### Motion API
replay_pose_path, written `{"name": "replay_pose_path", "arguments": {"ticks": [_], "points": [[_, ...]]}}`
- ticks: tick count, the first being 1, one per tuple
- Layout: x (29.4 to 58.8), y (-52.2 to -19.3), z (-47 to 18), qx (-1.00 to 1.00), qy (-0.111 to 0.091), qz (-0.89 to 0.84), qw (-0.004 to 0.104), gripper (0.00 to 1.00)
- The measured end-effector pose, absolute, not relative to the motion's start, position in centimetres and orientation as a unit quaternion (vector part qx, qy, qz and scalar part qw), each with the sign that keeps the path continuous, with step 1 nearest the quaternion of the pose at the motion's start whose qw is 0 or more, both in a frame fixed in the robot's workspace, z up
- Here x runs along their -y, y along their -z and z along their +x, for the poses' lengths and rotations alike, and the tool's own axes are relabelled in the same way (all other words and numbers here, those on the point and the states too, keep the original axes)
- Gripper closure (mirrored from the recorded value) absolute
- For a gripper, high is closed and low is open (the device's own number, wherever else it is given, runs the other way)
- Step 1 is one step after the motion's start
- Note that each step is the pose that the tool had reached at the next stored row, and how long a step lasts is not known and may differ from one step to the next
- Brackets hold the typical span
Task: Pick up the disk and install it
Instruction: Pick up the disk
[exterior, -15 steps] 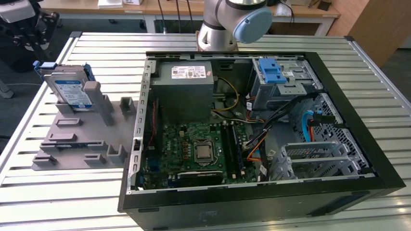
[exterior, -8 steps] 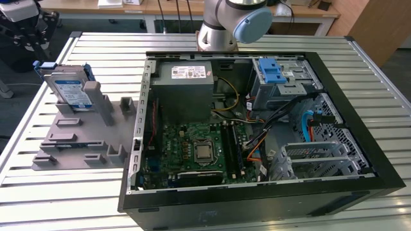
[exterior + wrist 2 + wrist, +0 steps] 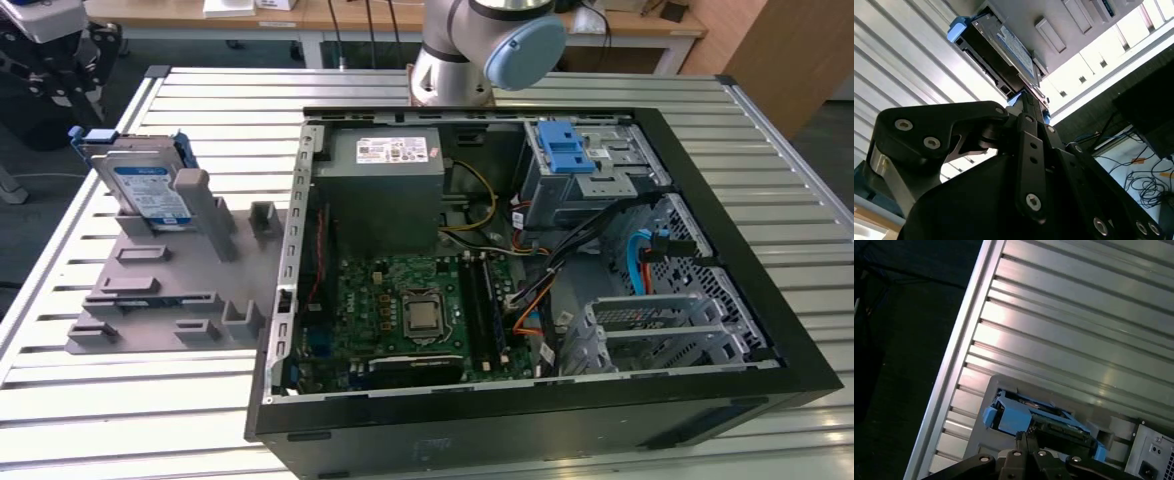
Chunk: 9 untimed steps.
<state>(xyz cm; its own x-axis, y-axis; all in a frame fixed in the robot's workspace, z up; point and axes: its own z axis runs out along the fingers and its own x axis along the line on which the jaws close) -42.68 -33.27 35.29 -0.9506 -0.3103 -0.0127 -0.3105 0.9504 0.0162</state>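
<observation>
The disk (image 3: 147, 185), silver with a blue-and-white label and a blue carrier, stands tilted on edge in a slot of the grey fixture (image 3: 174, 290) on the exterior view's left. Both wrist views look along my gripper at it: the disk (image 3: 1009, 45) lies just past the tips of my gripper (image 3: 1026, 100), and the disk's blue carrier end (image 3: 1009, 417) sits just beyond my gripper (image 3: 1023, 436). The black fingers are pressed together with nothing between them and stand apart from the disk. The arm's black-and-white tool end (image 3: 47, 50) hangs at the far left, behind the fixture.
An open black computer case (image 3: 534, 270) lies beside the fixture, with a grey power supply (image 3: 387, 160) and a grey drive cage with a blue latch (image 3: 574, 150) inside. The arm's base (image 3: 467, 50) stands behind the case. The ribbed metal table's edge (image 3: 954, 370) is near.
</observation>
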Motion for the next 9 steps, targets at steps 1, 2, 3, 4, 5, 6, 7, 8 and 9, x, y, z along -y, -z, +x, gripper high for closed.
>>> {"name": "replay_pose_path", "arguments": {"ticks": [1,2,3,4,5,6,7,8,9], "points": [[33.27,-35.28,-42.68,-0.987,-0.009,-0.162,0.005,0.89],[33.26,-35.28,-42.68,-0.986,-0.009,-0.168,0.005,0.89],[33.26,-35.28,-42.68,-0.985,-0.009,-0.173,0.005,0.89],[33.26,-35.28,-42.68,-0.984,-0.009,-0.178,0.005,0.89],[33.26,-35.27,-42.68,-0.983,-0.009,-0.184,0.005,0.89],[33.25,-35.27,-42.68,-0.982,-0.009,-0.190,0.005,0.89],[33.24,-35.27,-42.68,-0.981,-0.009,-0.195,0.005,0.89],[33.24,-35.27,-42.68,-0.980,-0.009,-0.201,0.005,0.89],[33.23,-35.26,-42.68,-0.978,-0.009,-0.206,0.005,0.89]]}}
